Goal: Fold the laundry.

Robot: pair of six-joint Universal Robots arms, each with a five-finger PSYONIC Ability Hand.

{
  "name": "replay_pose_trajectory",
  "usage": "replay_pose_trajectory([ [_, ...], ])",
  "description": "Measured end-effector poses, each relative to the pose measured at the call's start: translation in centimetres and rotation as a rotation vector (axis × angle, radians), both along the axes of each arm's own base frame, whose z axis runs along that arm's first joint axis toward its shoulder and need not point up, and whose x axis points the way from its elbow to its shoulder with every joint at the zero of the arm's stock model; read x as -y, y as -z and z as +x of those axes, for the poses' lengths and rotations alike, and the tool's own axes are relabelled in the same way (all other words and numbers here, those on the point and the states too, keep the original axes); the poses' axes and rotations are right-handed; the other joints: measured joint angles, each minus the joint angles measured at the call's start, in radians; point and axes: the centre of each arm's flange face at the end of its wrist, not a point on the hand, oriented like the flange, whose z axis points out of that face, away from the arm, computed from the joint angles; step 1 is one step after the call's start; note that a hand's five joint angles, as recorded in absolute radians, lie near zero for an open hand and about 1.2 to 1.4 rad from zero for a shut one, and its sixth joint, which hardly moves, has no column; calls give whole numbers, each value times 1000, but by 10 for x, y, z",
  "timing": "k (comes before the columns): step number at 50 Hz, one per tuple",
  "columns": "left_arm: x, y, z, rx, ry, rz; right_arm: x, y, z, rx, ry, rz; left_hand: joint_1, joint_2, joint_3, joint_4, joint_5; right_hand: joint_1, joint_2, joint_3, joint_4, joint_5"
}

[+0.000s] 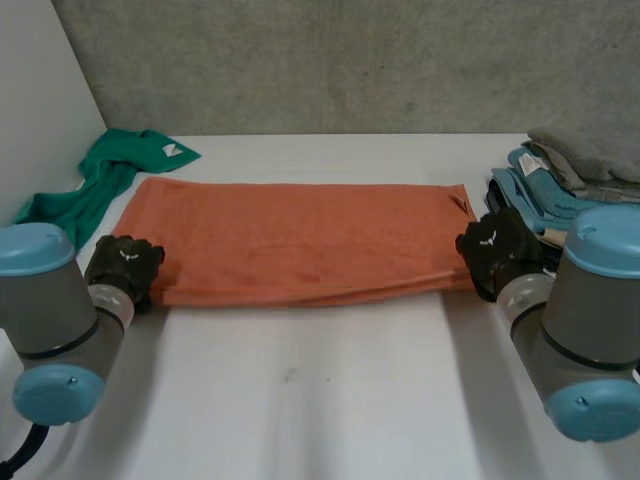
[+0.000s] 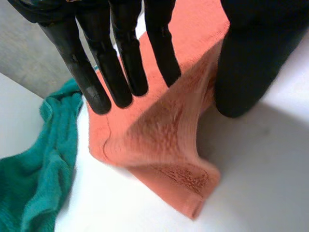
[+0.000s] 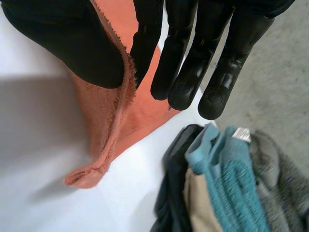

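Orange towel (image 1: 300, 255) flat on white surface (image 1: 320, 400), near long edge loosely between left hand's fingers and thumb by the left corner, pinched in right hand (image 1: 495, 250) near the right corner. Beyond left hand, green cloth (image 1: 100, 185); beside right hand, folded stack (image 1: 560, 185). Grey wall behind both hands.

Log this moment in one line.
left hand: loosely around orange towel, left end | right hand: pinching right end | towel spread lengthwise on table

Count: orange towel (image 1: 300, 250), 1; green cloth (image 1: 100, 185), 1; stack of folded cloths (image 1: 545, 198), 1; hands, 2: left hand (image 1: 125, 266), right hand (image 1: 497, 250).
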Motion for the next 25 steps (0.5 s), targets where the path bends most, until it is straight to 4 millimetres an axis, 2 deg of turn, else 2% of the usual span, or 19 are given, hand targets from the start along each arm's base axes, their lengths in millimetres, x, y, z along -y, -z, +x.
replay_pose_trajectory([
  [3, -1, 0, 2, -10, 11, 9, -6, 0, -5, 31, 9, 42, -92, -117, -117, -117, -119, 0, 0, 0, 0, 0],
  [8, 2, 0, 7, -26, 13, 9, -9, -2, -11, 94, 24, 106, -97, -134, -135, -134, -140, 0, 0, 0, 0, 0],
  [18, 14, 0, 28, -53, -21, 14, 2, -3, -32, 237, 70, 237, -120, -155, -157, -153, -164, 0, 0, 0, 0, 0],
  [25, 23, -8, 43, -147, 8, 26, 6, -4, -36, 257, 73, 246, -138, -173, -169, -170, -188, 0, 0, 0, 0, 0],
])
